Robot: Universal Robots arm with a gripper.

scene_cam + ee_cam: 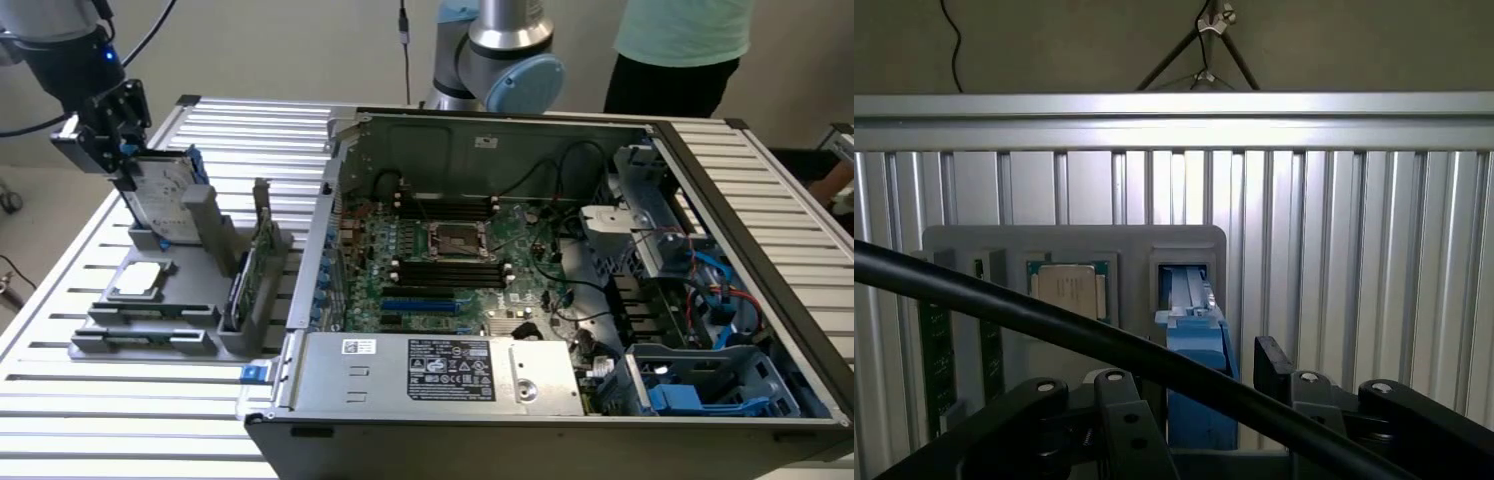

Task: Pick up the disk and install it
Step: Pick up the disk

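Note:
The disk (163, 198) stands on edge and slightly tilted at the grey holder (160, 300) on the exterior view's left, its white label facing out and blue rails along its sides. My gripper (118, 155) is at the disk's upper end, wide open. In the wrist view the disk's blue rail (1200, 370) runs between my black fingers (1279, 372), with the holder's slot (1184, 275) just beyond it. The open computer case (561, 300) lies to the exterior view's right, with blue drive bays (701, 385) at its near right corner.
The holder also carries a flat silver square chip (142, 279) and upright memory sticks (254, 270). A black cable (1054, 320) crosses the wrist view. The ribbed metal table (80, 400) surrounds everything. A person (681, 50) stands behind the case, beside a second arm's base (501, 55).

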